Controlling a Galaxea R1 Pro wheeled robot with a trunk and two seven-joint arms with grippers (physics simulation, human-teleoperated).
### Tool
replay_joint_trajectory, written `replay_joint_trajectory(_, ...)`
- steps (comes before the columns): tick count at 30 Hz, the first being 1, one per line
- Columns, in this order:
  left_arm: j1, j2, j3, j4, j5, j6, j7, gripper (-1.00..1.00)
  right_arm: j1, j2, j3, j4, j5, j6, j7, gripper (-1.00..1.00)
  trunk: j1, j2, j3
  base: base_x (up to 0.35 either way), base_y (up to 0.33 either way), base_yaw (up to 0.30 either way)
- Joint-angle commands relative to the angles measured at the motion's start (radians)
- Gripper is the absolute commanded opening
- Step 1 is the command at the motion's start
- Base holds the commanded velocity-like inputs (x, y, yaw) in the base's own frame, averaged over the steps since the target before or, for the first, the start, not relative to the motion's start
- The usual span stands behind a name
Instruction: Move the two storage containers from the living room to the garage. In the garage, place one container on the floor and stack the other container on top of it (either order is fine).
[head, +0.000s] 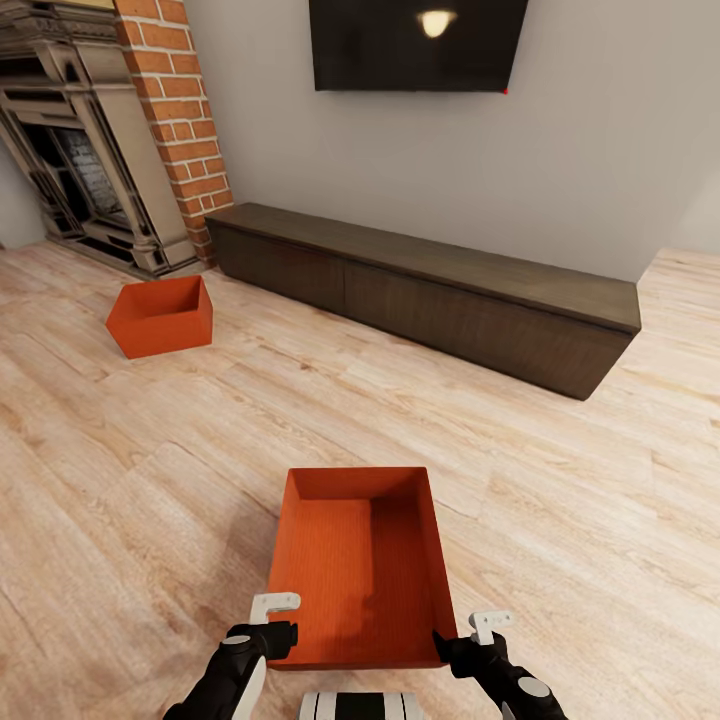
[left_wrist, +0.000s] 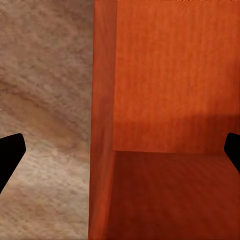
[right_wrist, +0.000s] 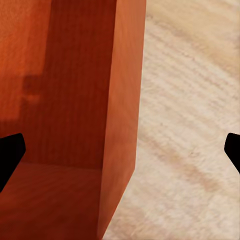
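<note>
An orange-red open-top storage container (head: 350, 560) sits on the light wood plank floor (head: 560, 500) of the living room, just in front of me. My left gripper (head: 283, 620) is open at its near left corner. In the left wrist view that gripper (left_wrist: 120, 152) straddles the container's left wall (left_wrist: 102, 125), one finger outside and one inside. My right gripper (head: 462, 632) is open at the near right corner, and in the right wrist view it (right_wrist: 120, 150) straddles the right wall (right_wrist: 122, 100). The second storage container (head: 160, 318) rests on the floor at the far left, by the fireplace.
A long dark low cabinet (head: 430, 290) runs along the back wall under a wall TV (head: 415, 40). A brick fireplace (head: 90, 150) stands at the far left. Wood floor stretches between the two containers and off to the right.
</note>
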Motion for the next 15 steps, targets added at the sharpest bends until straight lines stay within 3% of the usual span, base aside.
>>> replay_joint_trajectory(1,0.000,0.000,0.000,-0.002,0.000,0.005,0.003,1.00,0.000,-0.001,0.004,-0.002,-0.006,0.005,0.000,1.00,0.000,0.000,-0.001,0.000,0.000,0.000)
replay_joint_trajectory(15,0.000,0.000,0.000,-0.002,-0.001,0.008,0.003,1.00,0.000,-0.001,0.005,-0.013,-0.001,0.006,0.000,1.00,0.000,0.000,-0.001,0.000,0.000,0.000)
